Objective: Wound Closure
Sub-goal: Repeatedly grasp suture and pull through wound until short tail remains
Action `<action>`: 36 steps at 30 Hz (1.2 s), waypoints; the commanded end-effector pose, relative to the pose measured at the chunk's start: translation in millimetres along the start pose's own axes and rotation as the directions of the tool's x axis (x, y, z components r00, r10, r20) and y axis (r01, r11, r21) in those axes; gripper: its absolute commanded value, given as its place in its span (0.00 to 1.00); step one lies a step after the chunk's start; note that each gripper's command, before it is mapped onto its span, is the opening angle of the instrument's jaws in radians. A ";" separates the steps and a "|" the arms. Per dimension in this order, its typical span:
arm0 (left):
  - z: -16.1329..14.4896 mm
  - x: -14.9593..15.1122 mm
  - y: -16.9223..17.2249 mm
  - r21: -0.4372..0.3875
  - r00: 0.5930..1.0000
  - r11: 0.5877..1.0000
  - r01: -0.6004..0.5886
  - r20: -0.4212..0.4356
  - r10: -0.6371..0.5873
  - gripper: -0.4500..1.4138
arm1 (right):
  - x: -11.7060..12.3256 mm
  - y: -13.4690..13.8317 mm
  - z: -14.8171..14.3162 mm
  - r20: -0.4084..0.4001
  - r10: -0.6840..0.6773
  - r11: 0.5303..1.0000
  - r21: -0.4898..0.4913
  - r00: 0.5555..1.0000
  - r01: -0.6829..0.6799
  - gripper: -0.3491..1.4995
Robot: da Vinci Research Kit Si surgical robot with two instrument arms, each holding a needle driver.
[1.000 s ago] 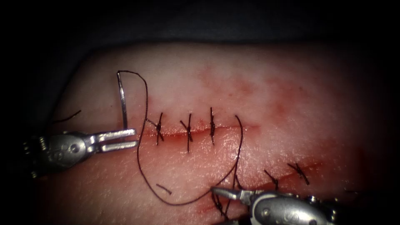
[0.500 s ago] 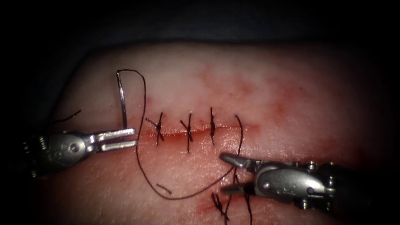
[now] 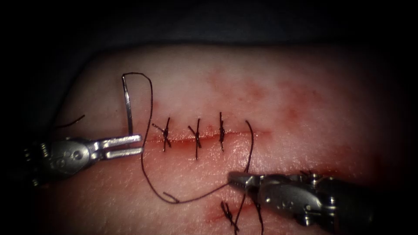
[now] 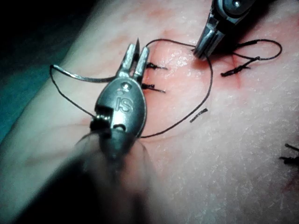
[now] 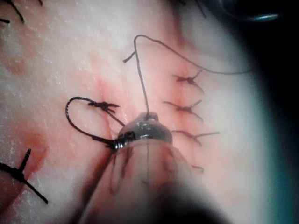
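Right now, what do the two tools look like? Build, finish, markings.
Both are bright bare-metal needle drivers. The left pincer has two slim straight jaws on a rounded teardrop housing stamped "IS", with a pivot screw and a coiled cable behind the wrist. The right pincer has short tapered jaws, a rounded clevis with rivets, then a dark shaft.

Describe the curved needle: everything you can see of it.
The thin, silvery, curved steel needle lies out of the tissue, left of the cut's left end. The left arm's metal needle driver is at its lower end, jaws open; the rest rises upward over the pale pork tissue. The dark thread leaves its upper end, arcs over, drops past the cut and runs to the right arm's needle driver, whose jaws are closed on the thread. The left wrist view shows the needle gently bowed.
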 end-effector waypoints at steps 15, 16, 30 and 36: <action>1.1 -0.3 -0.2 0.003 1.000 1.000 -0.004 -0.001 0.004 0.00 | 11.6 -6.0 1.6 -0.212 0.195 0.979 0.095 0.958 -0.179 0.00; 1.1 -0.3 -0.2 0.003 1.000 1.000 -0.004 -0.001 0.004 0.00 | 12.0 -6.0 1.8 -0.224 0.204 0.978 0.093 0.953 -0.188 0.00; 1.1 -0.3 -0.3 0.002 1.000 1.000 -0.004 -0.002 0.004 0.00 | 5.7 0.4 -4.1 -0.365 0.129 0.991 0.007 0.922 -0.136 0.74; 1.1 -0.4 -0.3 0.003 1.000 1.000 -0.004 -0.002 0.004 0.00 | 2.5 2.0 -2.4 -0.345 0.092 0.995 -0.010 0.934 -0.101 0.74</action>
